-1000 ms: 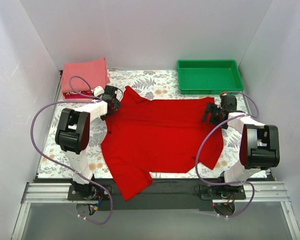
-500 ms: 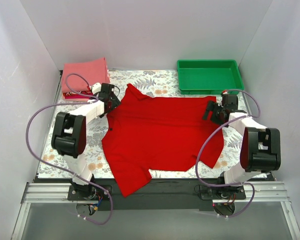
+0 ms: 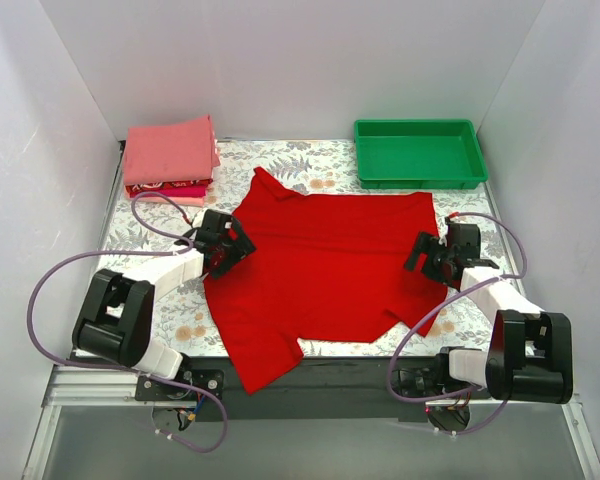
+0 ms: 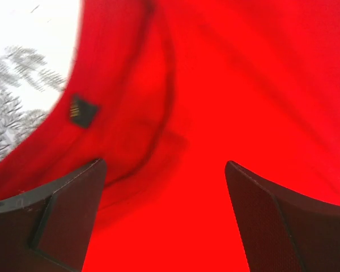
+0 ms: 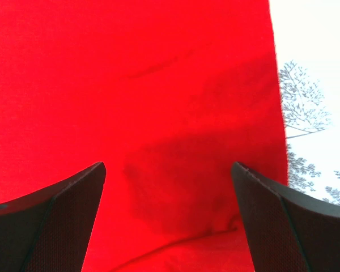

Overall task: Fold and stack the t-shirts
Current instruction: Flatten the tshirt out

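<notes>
A plain bright red t-shirt [image 3: 320, 265] lies spread flat across the middle of the table, one sleeve over the front edge. My left gripper [image 3: 232, 247] is open over the shirt's left edge by the collar; in the left wrist view the red cloth [image 4: 215, 102] with its neck seam and label fills the space between the fingers [image 4: 68, 209]. My right gripper [image 3: 427, 258] is open over the shirt's right edge; the right wrist view shows red cloth [image 5: 158, 102] between the fingers [image 5: 283, 221]. A stack of folded t-shirts [image 3: 168, 158], salmon-pink on top, sits at the back left.
A green plastic tray [image 3: 418, 152] stands at the back right. The table wears a leaf-patterned cloth [image 3: 140, 235]. White walls close in the back and both sides. Purple cables loop off both arms.
Both arms have drawn back toward the near edge. The left gripper moved from the back-left collar onto the shirt's left edge; the right gripper slid nearer along the right edge.
</notes>
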You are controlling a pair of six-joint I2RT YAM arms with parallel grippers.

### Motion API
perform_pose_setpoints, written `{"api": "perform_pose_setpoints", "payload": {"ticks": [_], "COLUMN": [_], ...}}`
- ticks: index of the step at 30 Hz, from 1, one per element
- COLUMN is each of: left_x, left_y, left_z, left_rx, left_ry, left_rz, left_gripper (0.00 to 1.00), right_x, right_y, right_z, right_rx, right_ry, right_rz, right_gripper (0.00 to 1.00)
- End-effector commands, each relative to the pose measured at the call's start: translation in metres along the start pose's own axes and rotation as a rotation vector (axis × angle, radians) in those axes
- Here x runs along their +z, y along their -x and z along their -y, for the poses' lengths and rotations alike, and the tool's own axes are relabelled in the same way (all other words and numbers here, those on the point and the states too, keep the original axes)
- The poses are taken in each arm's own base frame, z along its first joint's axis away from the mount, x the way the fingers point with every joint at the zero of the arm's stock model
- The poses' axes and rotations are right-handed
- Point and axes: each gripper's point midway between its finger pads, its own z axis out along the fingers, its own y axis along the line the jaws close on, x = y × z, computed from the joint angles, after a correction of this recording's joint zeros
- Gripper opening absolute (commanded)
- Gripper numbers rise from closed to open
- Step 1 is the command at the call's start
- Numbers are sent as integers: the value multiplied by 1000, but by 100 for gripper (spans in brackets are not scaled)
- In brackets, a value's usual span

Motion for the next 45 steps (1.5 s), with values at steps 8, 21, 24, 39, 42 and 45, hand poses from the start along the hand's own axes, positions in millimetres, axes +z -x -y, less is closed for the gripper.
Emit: {"api": "perform_pose_setpoints", "payload": {"ticks": [8, 21, 24, 39, 42, 45], "left_x": [9, -30, -35, -2, 7, 14], "left_y": [18, 67, 56, 15, 16, 15], "left_z": [-50, 7, 29, 37, 31, 26], "left_rx": [-101, -111, -73, -4, 1, 7], "left_ry": [267, 117, 49, 31, 76, 110], "left_rz": [82, 135, 122, 45, 53, 51], "left_gripper": [86, 86, 87, 88, 88, 88], "right_x": [2, -67, -69, -67, -75, -84], "right_y": [-14, 8, -57, -106, -104, -97], "right_z": [34, -29, -44, -13, -5, 7], "right_rx": [62, 25, 94, 205, 206, 182], "right_ry": [-139, 135, 231, 33, -22, -107], "right_rz": [-38, 64, -73, -144, -145, -133], "right_gripper": [98, 98, 98, 98, 98, 98]}}
